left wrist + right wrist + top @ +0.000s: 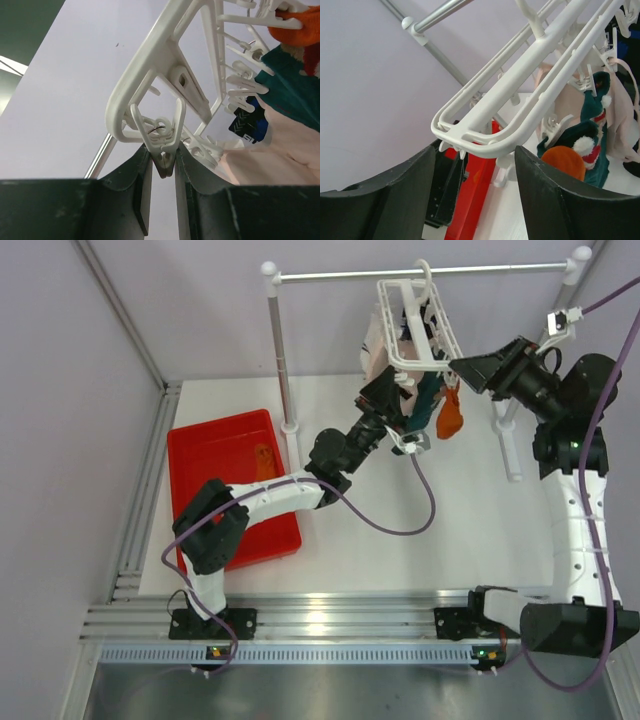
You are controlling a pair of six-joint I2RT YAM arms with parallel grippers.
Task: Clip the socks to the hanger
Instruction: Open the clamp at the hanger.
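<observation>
1. One orange sock (263,462) lies in the red tray (200,445), well apart from the hanger (415,335); its shape is hardly made out.
2. The left gripper (162,160) is closed narrowly on a corner clip (161,131). If the clip is squeezed off-centre, it may slip out. The clip's mouth is hidden.
3. The right gripper (474,150) is held wide and empty at the hanger's end. Contact cannot be told, and the frame could be pushed askew.

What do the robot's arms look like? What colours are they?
Both arms are white tube pieces joined by chunky black joints: the left arm and the right arm. A purple cable loops along each one. The left gripper and the right gripper each have two flat, dark fingers.
</observation>
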